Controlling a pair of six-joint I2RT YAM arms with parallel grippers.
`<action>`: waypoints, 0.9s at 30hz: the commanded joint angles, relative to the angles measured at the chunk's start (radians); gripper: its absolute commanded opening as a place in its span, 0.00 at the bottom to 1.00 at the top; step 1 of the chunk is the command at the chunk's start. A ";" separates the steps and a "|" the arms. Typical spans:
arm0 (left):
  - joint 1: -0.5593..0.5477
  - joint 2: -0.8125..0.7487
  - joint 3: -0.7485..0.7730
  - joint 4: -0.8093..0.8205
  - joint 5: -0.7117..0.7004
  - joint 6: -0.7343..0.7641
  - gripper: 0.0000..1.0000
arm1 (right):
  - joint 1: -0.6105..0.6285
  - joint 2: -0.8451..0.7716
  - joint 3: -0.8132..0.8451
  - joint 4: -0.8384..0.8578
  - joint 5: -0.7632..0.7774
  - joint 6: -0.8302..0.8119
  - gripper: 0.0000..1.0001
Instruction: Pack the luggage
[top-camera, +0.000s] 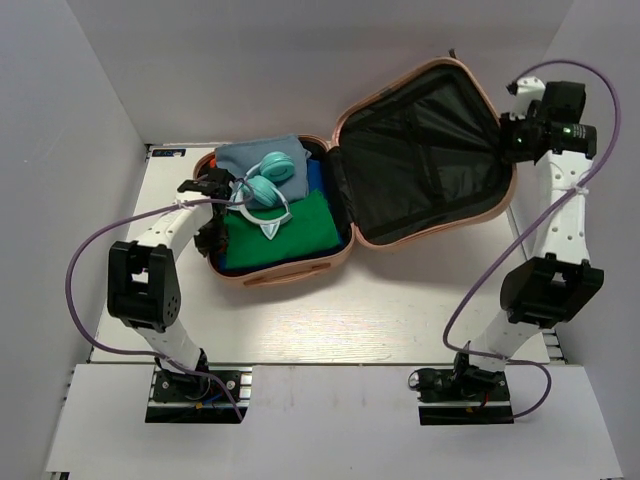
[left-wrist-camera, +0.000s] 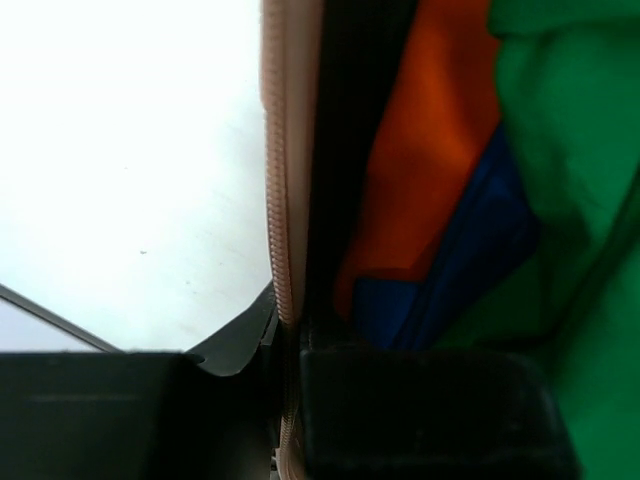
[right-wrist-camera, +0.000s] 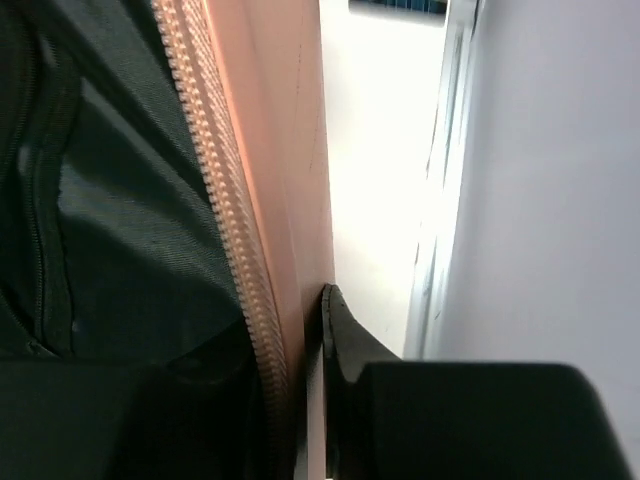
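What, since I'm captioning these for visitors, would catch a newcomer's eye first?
The pink luggage lying open mid-table, its black-lined lid propped up on the right. Its left half is packed with green, blue and grey clothes, teal headphones on top. The left claw pinches the packed half's left rim, the right claw the lid's right rim.

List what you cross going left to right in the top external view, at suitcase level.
left gripper → teal headphones → luggage lid, open → right gripper
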 joint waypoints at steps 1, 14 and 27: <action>-0.081 -0.029 -0.035 0.059 0.091 -0.072 0.00 | 0.192 -0.086 0.144 -0.019 -0.470 0.143 0.00; -0.211 -0.151 -0.215 0.251 0.260 -0.102 0.00 | 0.737 -0.057 0.292 -0.111 -0.206 0.233 0.00; -0.285 -0.269 -0.246 0.308 0.316 -0.130 0.00 | 1.097 -0.017 0.094 0.052 -0.293 0.391 0.00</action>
